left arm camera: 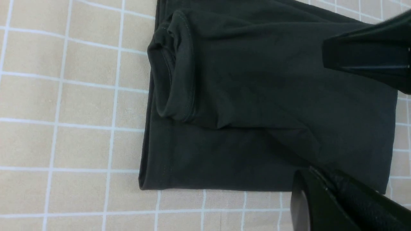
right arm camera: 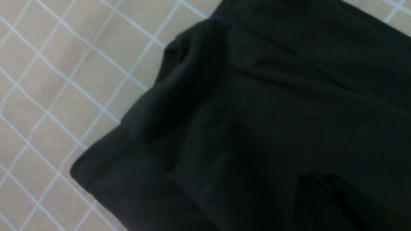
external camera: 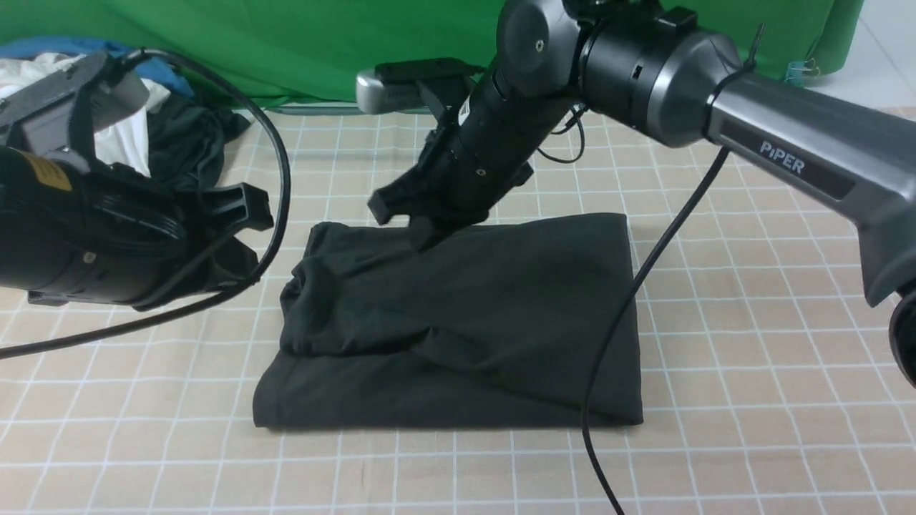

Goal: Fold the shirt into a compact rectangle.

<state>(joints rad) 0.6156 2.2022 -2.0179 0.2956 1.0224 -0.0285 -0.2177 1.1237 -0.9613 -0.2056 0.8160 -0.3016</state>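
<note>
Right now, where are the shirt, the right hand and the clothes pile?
shirt [external camera: 486, 315]: front view, middle of folded top layer.
right hand [external camera: 424, 236]: front view, fingertips at shirt's far edge.
clothes pile [external camera: 179, 136]: front view, dark garment.

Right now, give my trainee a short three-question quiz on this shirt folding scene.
1. True or false: the shirt is spread out flat, unfolded.
2. Which gripper is down at the shirt's far edge? A) left B) right
3. Fill in: behind the left arm lies a pile of ____.

Key:
1. False; it is folded into a rough rectangle with a bunched left side.
2. B; the right gripper is there, and the left gripper hangs off to the shirt's left.
3. Clothes.
</note>
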